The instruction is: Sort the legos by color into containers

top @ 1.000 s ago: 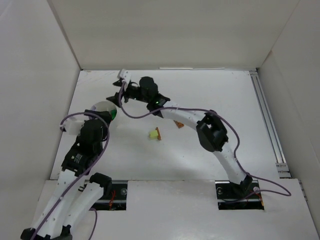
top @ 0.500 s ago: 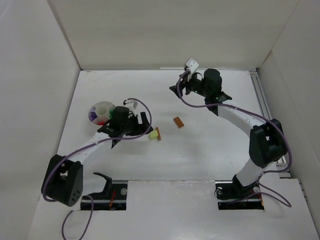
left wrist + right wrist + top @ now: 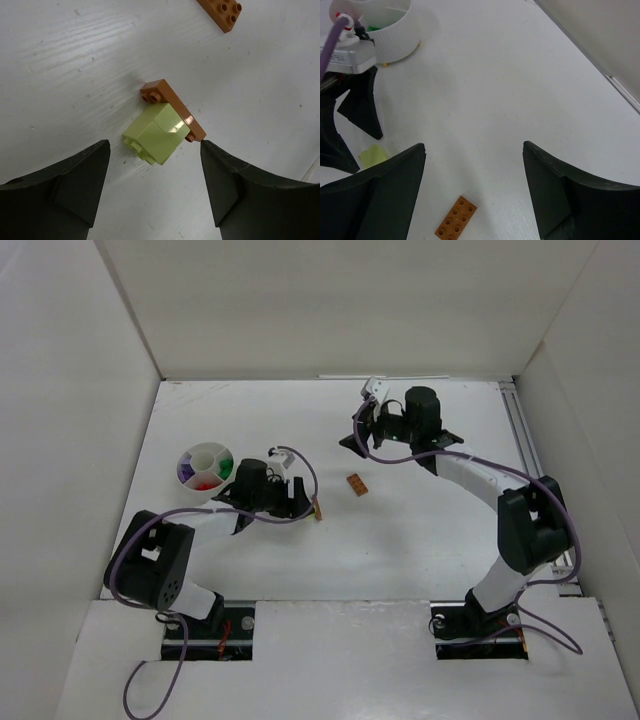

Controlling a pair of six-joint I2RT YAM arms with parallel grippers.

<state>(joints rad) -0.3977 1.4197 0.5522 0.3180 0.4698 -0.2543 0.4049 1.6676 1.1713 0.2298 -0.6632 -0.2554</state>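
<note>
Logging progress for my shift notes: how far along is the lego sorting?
Done: purple legos, green legos and red legos lie in separate compartments of the divided container. In hand: the left gripper, open, straddles the pale green brick touching an orange-brown plate. Left: those two and the orange-brown brick near the open right gripper.

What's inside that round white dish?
The round dish is split into sections. Three hold purple bricks, green bricks and red bricks, one color each; the far section looks white. They are too small to count, and anything beneath them is hidden.
</note>
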